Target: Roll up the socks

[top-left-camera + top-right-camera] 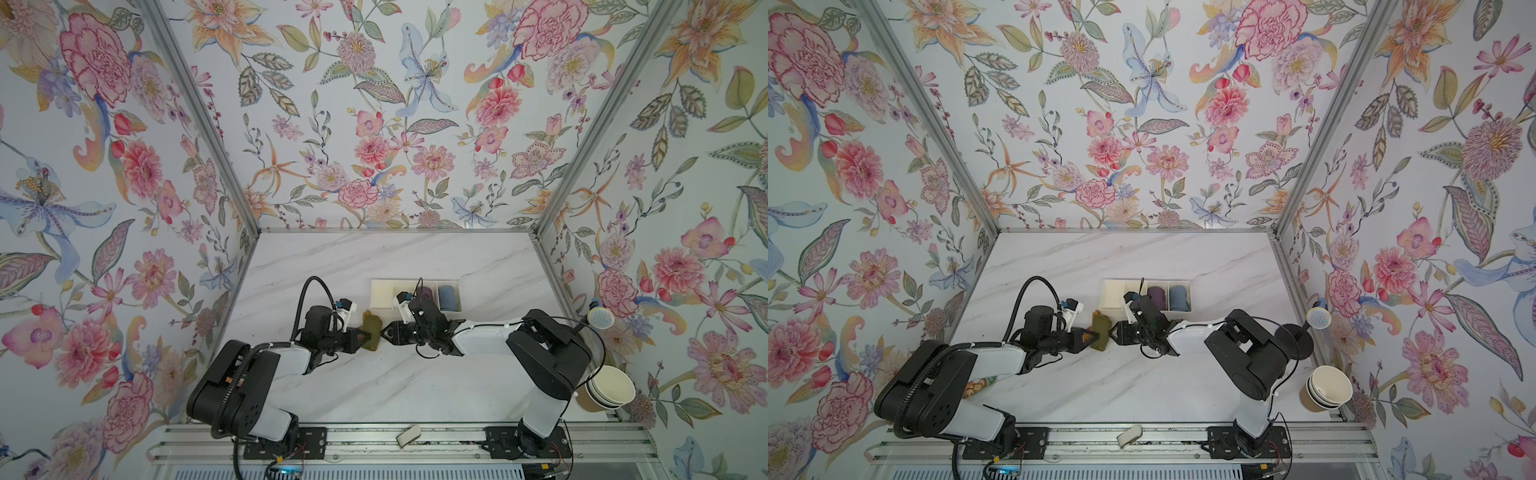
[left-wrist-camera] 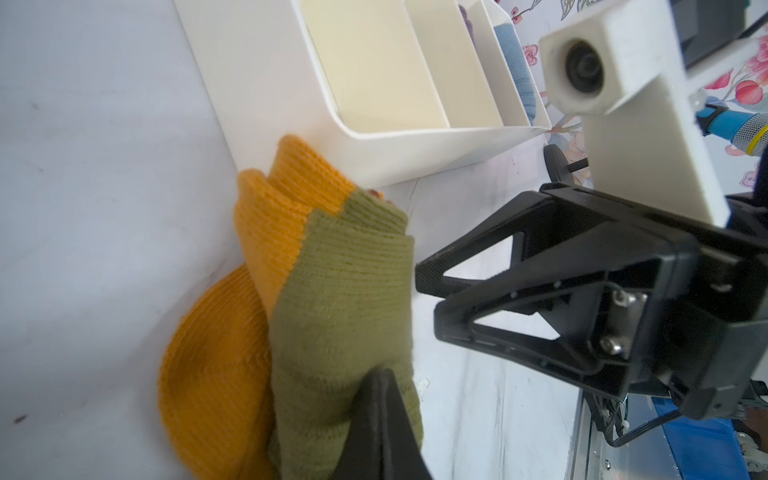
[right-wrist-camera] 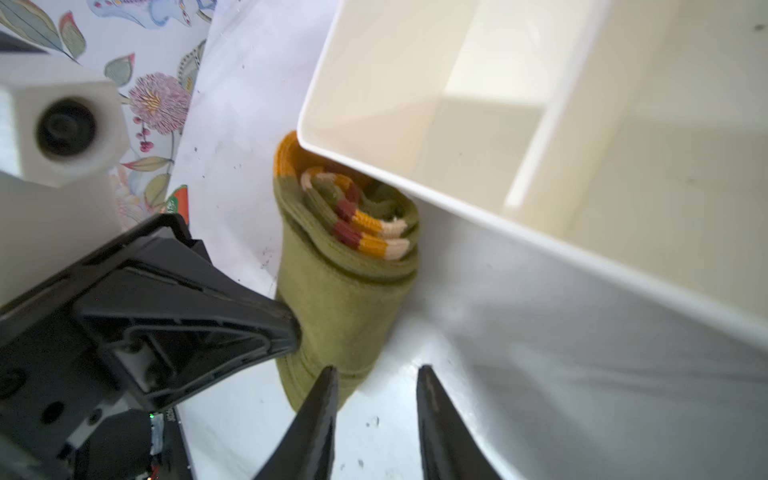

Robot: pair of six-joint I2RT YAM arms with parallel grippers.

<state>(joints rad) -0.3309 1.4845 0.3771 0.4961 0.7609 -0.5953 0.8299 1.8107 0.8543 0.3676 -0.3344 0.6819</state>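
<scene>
The socks (image 1: pixel 371 330) (image 1: pixel 1101 330) form an olive-green roll with mustard-yellow ends on the marble table, just in front of the white tray (image 1: pixel 376 297) (image 1: pixel 1108 295). In the left wrist view my left gripper (image 2: pixel 380 374) is shut on the olive fabric of the socks (image 2: pixel 345 291). It reaches in from the left in both top views (image 1: pixel 365 336) (image 1: pixel 1094 336). My right gripper (image 3: pixel 376 368) stands open at the roll's other side (image 1: pixel 384 332) (image 1: pixel 1112 332). Only bare table shows between its fingers, and one fingertip (image 3: pixel 328 374) lies against the edge of the socks (image 3: pixel 340 291). Brown, orange and cream stripes show in the roll's spiral end.
The tray's wall (image 2: pixel 374 153) (image 3: pixel 457 208) stands right behind the roll. It holds a purple sock roll (image 1: pixel 427 293) (image 1: pixel 1157 296) and a blue sock roll (image 1: pixel 448 297) (image 1: pixel 1179 297); its left compartments are empty. Stacked paper cups (image 1: pixel 611 388) and a blue-headed microphone (image 1: pixel 600 318) stand at the right wall.
</scene>
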